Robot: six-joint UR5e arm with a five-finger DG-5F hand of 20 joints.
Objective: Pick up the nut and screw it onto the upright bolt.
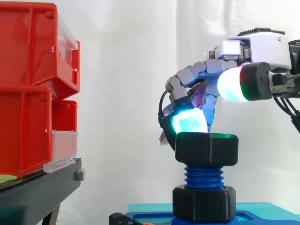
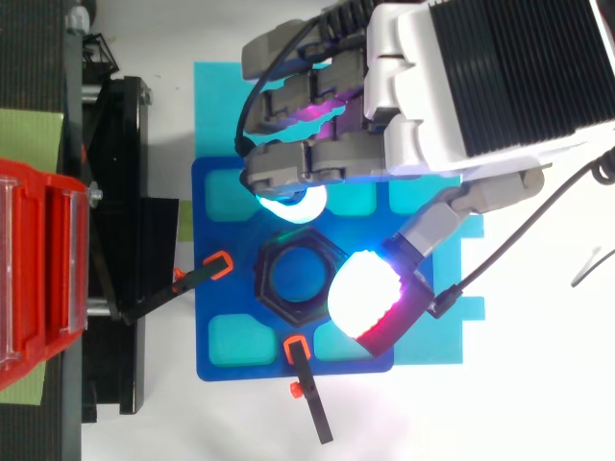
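The black hexagonal plastic nut [image 1: 206, 148], broad and flat-sided, sits on top of the upright blue ribbed bolt [image 1: 204, 175], directly beneath the hand [image 1: 206, 75]. The hand's fingers curl downward with one cyan pad [image 1: 188, 121] touching the nut's top rim. Its thumb is raised clear, so nothing is gripped.

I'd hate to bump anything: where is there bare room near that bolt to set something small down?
Seen from above, free: the white surface below the blue plate, right of the black clamp; the plate's lower-left teal pad. Crowded: around the nut, under the hand, and left toward the black stand.
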